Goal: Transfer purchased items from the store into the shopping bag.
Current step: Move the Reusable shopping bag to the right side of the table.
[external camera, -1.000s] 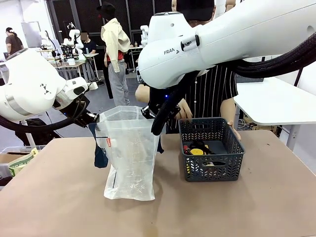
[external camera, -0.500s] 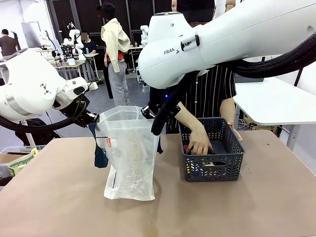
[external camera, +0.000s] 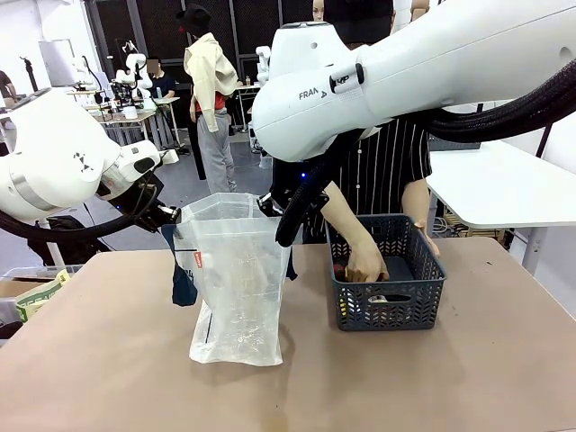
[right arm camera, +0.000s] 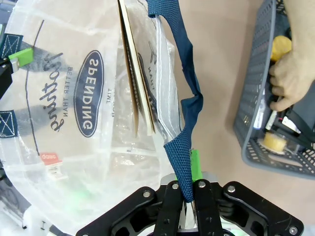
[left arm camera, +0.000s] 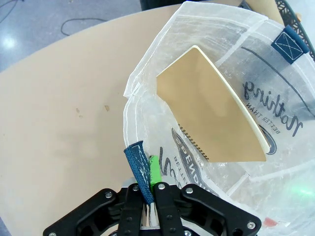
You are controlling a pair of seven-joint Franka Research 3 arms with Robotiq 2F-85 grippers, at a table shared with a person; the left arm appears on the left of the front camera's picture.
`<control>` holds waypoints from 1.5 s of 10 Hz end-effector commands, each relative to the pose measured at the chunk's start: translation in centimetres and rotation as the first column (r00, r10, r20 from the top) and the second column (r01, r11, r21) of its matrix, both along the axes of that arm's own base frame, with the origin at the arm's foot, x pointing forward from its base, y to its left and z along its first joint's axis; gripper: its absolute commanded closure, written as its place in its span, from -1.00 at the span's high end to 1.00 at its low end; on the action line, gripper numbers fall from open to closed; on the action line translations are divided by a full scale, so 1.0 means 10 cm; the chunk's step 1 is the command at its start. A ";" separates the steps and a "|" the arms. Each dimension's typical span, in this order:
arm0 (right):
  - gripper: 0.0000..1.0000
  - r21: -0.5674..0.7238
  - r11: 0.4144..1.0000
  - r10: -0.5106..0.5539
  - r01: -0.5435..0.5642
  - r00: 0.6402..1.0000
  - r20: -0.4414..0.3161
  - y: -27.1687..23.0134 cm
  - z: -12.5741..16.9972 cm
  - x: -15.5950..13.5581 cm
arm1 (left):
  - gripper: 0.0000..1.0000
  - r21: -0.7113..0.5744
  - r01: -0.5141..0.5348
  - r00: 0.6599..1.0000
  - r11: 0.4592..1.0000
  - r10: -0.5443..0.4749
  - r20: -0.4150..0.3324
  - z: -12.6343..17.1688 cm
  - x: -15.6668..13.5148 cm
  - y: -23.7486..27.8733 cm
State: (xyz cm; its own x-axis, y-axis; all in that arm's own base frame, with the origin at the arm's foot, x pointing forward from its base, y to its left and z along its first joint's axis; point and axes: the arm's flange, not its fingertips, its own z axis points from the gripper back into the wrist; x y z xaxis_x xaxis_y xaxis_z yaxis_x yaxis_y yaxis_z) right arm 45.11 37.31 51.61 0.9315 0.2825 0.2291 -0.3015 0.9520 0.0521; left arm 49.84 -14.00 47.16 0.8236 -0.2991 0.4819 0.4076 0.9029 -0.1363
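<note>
I have the left tool (left arm camera: pixel 146 191) and right tool (right arm camera: pixel 186 189) each clenched on a navy strap (right arm camera: pixel 183 98) of the shopping bag (external camera: pixel 236 288), which stands open on the tabletop (external camera: pixel 108 360). Beside it, a person's hand (external camera: pixel 364 265) is in the basket (external camera: pixel 387 310) among the purchased items (right arm camera: pixel 280 46).

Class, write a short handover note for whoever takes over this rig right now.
Left gripper: fingers shut on one navy strap handle of the translucent whitish plastic shopping bag.
Right gripper: shut on the other handle, bag held open.
Person's hand reaches into the dark grey lattice plastic basket among the small packaged items.
Done: tan spiral notebook in bag.
To do: remaining basket items.
</note>
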 end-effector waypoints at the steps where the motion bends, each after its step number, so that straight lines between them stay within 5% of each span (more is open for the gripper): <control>1: -1.00 0.000 1.000 -0.003 0.003 1.000 0.003 -0.02 0.02 -0.01 | -1.00 0.002 -0.001 1.000 1.000 0.001 -0.006 0.02 0.03 0.02; 15: -1.00 0.000 1.000 -0.003 0.003 1.000 0.003 -0.02 0.02 -0.01 | -1.00 0.002 -0.001 1.000 1.000 0.001 -0.006 0.02 0.03 0.02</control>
State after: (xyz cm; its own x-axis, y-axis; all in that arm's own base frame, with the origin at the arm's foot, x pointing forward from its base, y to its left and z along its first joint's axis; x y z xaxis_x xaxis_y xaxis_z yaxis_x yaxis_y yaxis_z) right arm 45.11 37.31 51.61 0.9315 0.2825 0.2291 -0.3015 0.9520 0.0521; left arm 49.84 -14.00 47.16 0.8236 -0.2991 0.4819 0.4076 0.9029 -0.1362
